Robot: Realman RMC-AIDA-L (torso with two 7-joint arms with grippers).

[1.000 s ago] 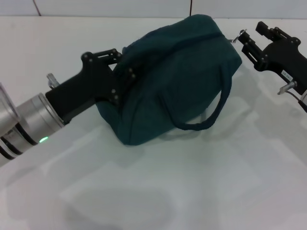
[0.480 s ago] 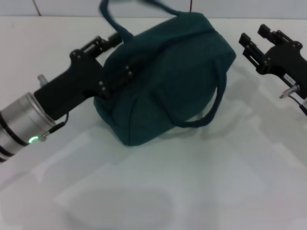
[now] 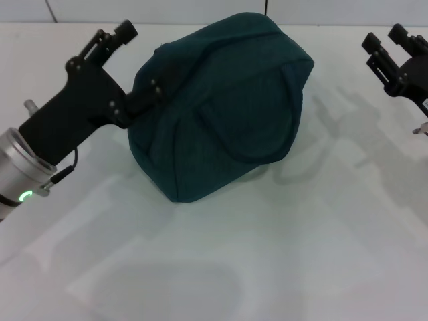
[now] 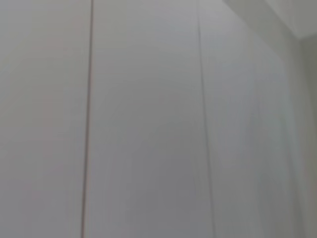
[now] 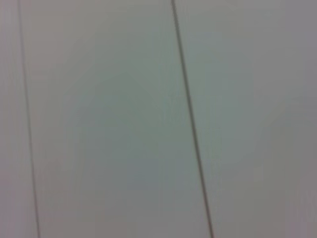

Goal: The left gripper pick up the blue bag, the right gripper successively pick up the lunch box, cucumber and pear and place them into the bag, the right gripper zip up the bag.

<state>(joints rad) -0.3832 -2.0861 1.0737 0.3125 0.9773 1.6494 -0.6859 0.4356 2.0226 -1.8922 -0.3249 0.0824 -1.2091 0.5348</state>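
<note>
The blue bag (image 3: 221,100) lies zipped shut on the white table, one loop handle (image 3: 244,155) flat against its near side. My left gripper (image 3: 140,59) is at the bag's left end. It is open and empty, with its lower finger (image 3: 154,87) right at the fabric and its upper finger (image 3: 124,29) clear of it. My right gripper (image 3: 391,41) hovers at the far right edge, open and empty, well apart from the bag. The lunch box, the cucumber and the pear are out of view. Both wrist views show only a pale panelled wall.
The white table (image 3: 267,254) stretches in front of the bag and to its right. A pale wall (image 3: 134,10) runs along the table's far edge.
My left gripper has drawn back to the left and opened; the handle that swung up has dropped. The near handle has fallen flat against the bag. My right gripper has moved right.
</note>
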